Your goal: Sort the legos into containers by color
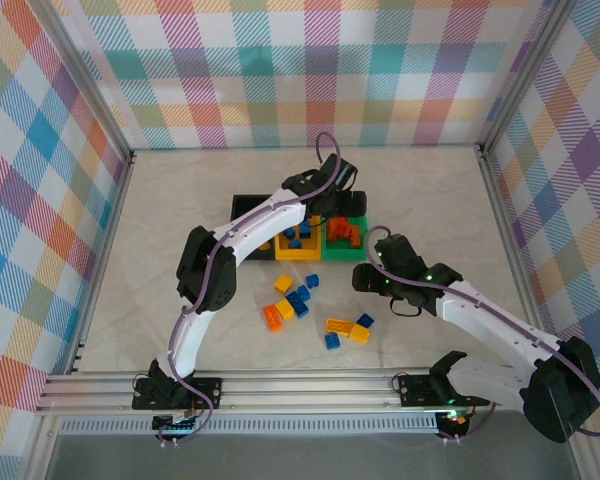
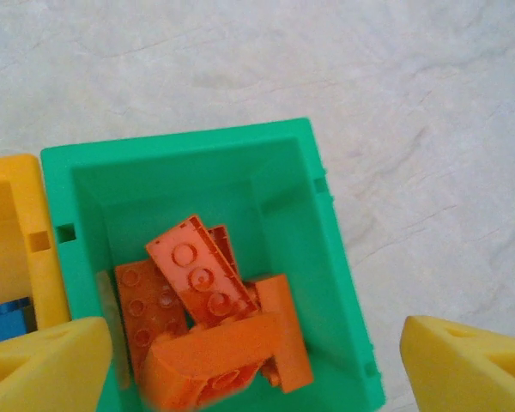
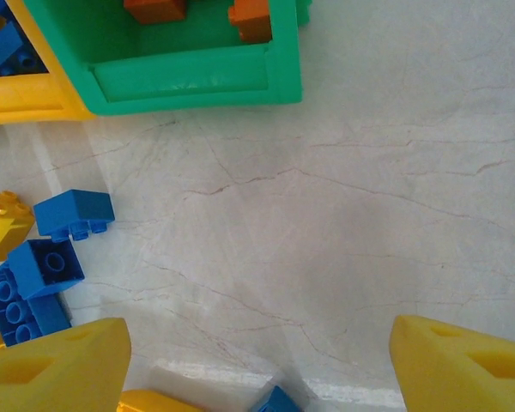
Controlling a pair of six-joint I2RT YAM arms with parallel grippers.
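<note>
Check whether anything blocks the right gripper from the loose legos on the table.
Nothing visible does. The right gripper stands open over bare table; the nearest loose legos, blue ones, lie beside it in the open.

No legible txt, labels, brands or nos. on legos [image 3: 73, 212], containers [image 3: 189, 79] or plaid walls [image 1: 300, 70]
</note>
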